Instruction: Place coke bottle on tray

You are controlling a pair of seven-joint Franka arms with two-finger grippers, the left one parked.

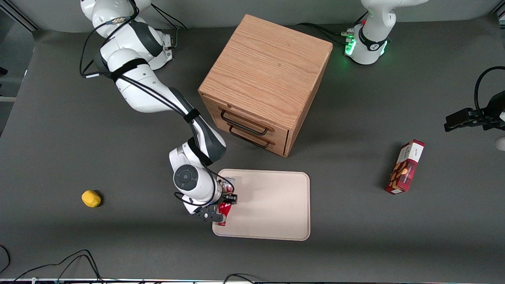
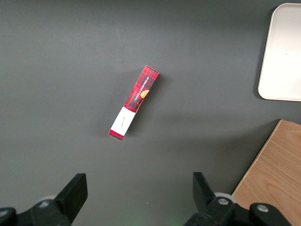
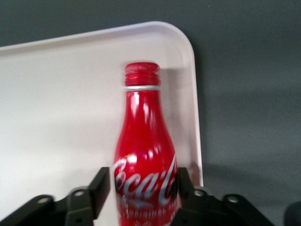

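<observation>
While I open the gripper around the coke bottle (image 3: 145,155), it rests on the tray (image 1: 272,209), just inside the rim at the working arm's end. Once released, it could tip or roll off that rim. Cabinet (image 1: 264,83) farther back; snack box (image 1: 405,167) toward the parked arm's end.

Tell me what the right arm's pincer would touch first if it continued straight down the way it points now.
Most likely the tray. The pincer is opening around the coke bottle and points down over the tray's edge nearest the working arm. Height above the tray is unclear.
</observation>
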